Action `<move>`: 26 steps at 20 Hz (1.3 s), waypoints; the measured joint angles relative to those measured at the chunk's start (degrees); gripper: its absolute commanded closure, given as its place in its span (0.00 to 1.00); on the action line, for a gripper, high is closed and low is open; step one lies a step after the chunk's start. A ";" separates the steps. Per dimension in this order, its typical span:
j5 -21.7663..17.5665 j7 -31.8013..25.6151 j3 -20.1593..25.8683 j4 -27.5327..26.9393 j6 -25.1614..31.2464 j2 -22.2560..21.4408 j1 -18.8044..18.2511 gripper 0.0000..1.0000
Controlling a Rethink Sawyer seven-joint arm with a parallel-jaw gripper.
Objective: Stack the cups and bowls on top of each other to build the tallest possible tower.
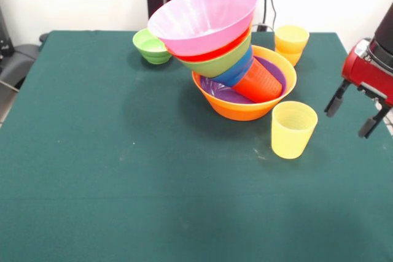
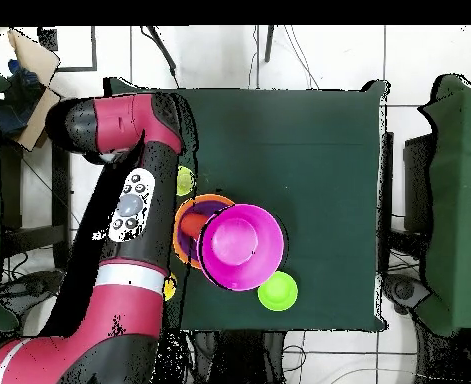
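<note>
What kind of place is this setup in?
Probably a robotics lab: a red and black robot arm works over a green cloth-covered table, on a white tiled floor with loose cables.

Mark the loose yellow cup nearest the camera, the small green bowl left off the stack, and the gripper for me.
yellow cup (image 1: 293,132): front view, on its outer wall.
small green bowl (image 1: 151,47): front view, on its inner hollow.
gripper (image 1: 354,115): front view, midway between the two black fingertips, which stand apart.

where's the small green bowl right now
In the front view the small green bowl sits alone on the table at the far side, just left of the leaning tower, beside its big pink bowl.
</note>
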 measured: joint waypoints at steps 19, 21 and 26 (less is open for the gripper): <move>-0.04 0.00 -2.88 7.05 -7.96 0.24 2.46 0.00; -0.02 0.00 -2.99 7.54 -8.98 0.27 2.73 0.00; 0.01 0.00 -3.00 8.96 -10.94 0.26 2.98 0.00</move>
